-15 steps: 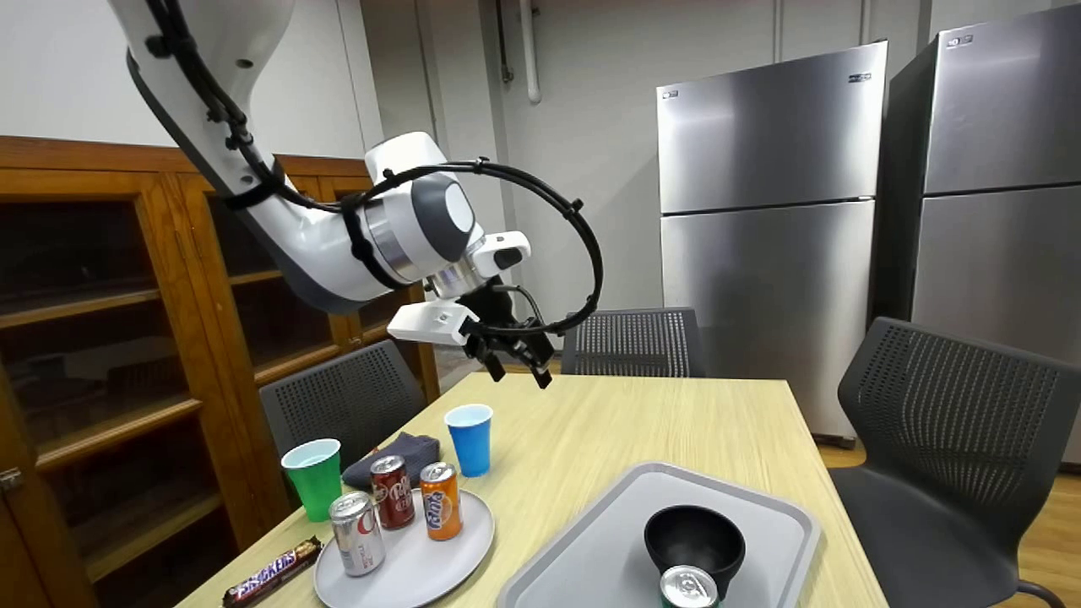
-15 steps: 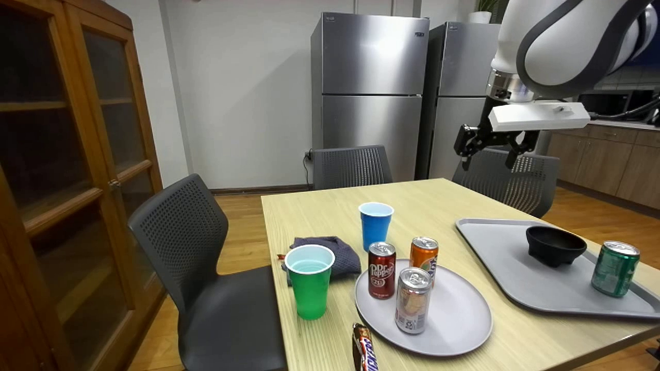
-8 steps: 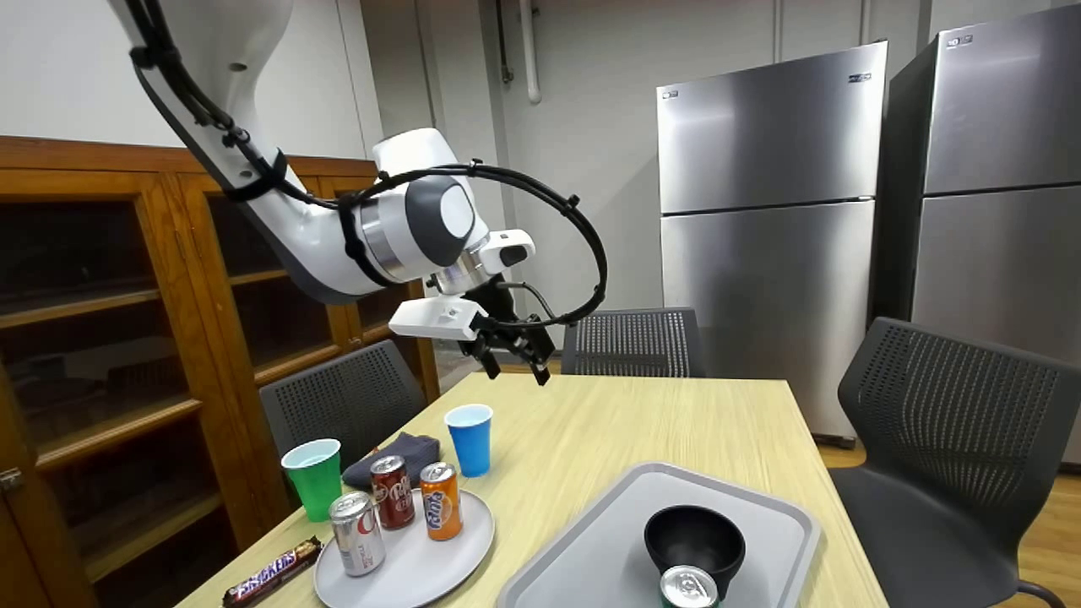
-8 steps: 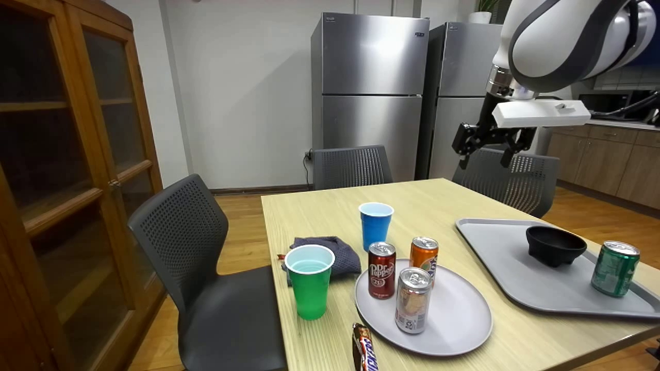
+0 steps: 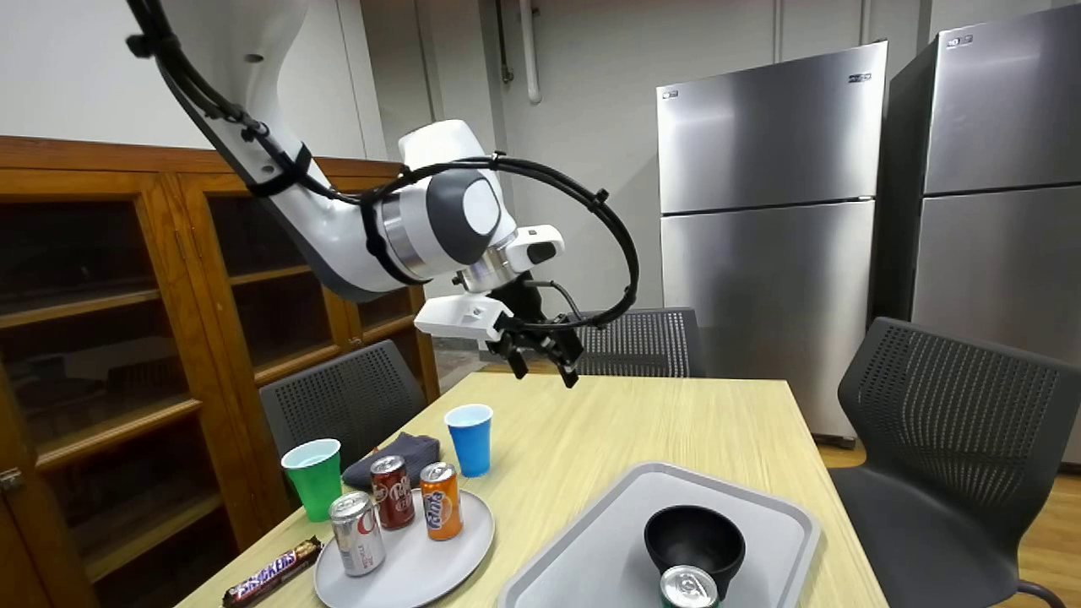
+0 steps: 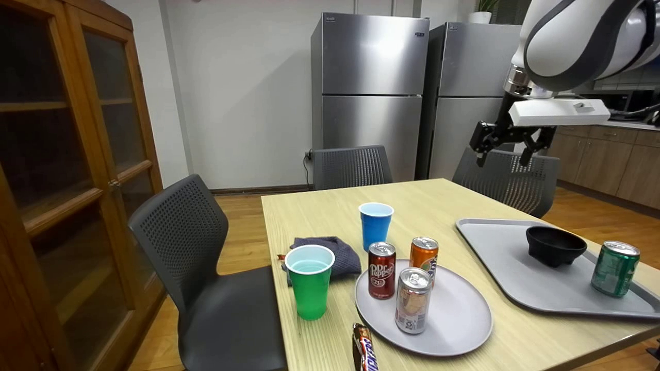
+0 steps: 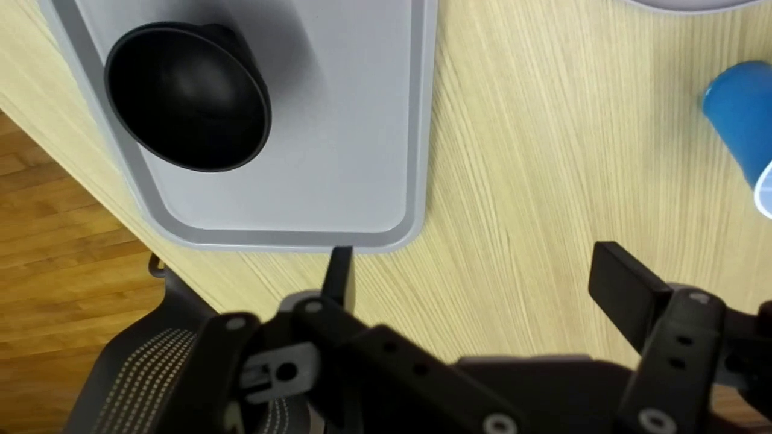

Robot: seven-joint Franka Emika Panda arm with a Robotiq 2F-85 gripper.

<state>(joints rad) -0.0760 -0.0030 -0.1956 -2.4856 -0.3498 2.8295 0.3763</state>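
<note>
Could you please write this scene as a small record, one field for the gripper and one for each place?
Gripper: open, in the air, holding nothing
Table: plate, tray, green cup, blue cup, cloth, Snickers bar
On plate: silver can, red can, orange can; all upright
On tray: bowl, green can
Around: chairs, cabinet, fridges

Flat it lies, the gray tray [image 6: 515,268], corners rounded and a raised rim running along its edge, and standing upright inside that rim is the black bowl [image 7: 193,102], its round mouth facing up, a soft shine down in the dark hollow, and stubby feet showing beneath it! Now over to the blue cup [image 6: 375,226], planted upright outside the tray and apart from its rim, flaring toward a whitish lip, its inside paler than its wall!
</note>
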